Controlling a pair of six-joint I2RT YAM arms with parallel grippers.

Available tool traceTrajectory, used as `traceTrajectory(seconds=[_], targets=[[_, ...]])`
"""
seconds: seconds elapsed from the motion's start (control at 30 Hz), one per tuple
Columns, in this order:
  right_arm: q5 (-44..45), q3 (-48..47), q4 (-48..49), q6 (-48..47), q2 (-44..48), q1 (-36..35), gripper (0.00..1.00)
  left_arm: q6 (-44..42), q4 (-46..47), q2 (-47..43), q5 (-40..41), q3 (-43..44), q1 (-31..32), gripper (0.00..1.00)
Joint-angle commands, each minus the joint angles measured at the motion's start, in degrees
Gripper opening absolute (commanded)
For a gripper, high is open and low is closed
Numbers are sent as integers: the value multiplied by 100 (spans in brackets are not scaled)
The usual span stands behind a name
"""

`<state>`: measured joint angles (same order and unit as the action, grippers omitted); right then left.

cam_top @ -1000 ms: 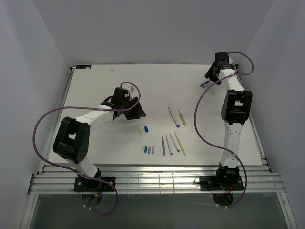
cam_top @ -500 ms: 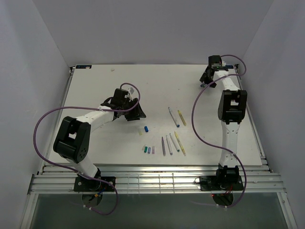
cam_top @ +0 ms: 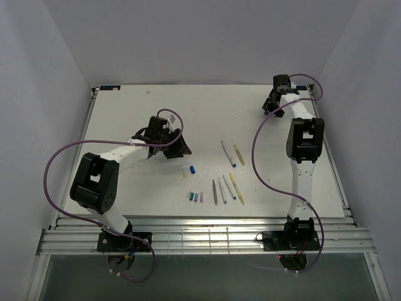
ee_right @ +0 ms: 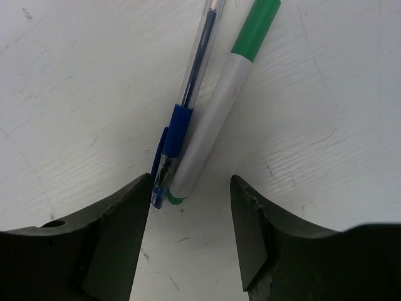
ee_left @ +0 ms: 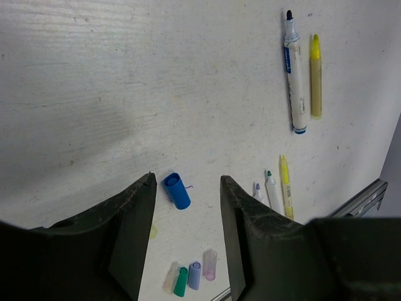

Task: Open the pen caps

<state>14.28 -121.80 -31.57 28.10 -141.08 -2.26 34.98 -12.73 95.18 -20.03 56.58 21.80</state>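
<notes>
**Both grippers open: one above a loose blue cap, the other above a capped pen**

The left gripper [ee_left: 187, 182] hovers over the middle of the table [cam_top: 125, 119]. Its jaws are apart and nothing is between them. In the left wrist view a blue cap [ee_left: 177, 190] lies on its side on the table, right under the gap.

Closer to the arm bases three more caps lie side by side: a loose green cap [ee_left: 181, 282], a pale blue cap [ee_left: 195, 275] and a purple cap [ee_left: 209, 264]. Farther out, a blue-ended pen [ee_left: 294, 75] with a bare dark tip lies parallel to a yellow pen [ee_left: 316, 76]. A row of pens [cam_top: 221, 190] lies to the right of the three caps.

The right gripper [ee_right: 190, 182] is at the far right of the table, well apart from the rest. Its jaws are also spread and grip nothing. Below them lies a whitish pen [ee_right: 216, 113] with a fitted green cap [ee_right: 257, 28] at its far end. It touches a clear ballpoint [ee_right: 182, 125] with a blue grip.
</notes>
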Motion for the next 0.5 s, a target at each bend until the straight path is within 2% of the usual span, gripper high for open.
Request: traceTrajectory(seconds=[0.0,0.47], targets=[[162,-230,-103,-41,-183,15,59,0,148,-52,-115,-94,-53,56],[127,-529,-148,-454,-491,15,59,9,201,-113,-203,-261,-115,56]])
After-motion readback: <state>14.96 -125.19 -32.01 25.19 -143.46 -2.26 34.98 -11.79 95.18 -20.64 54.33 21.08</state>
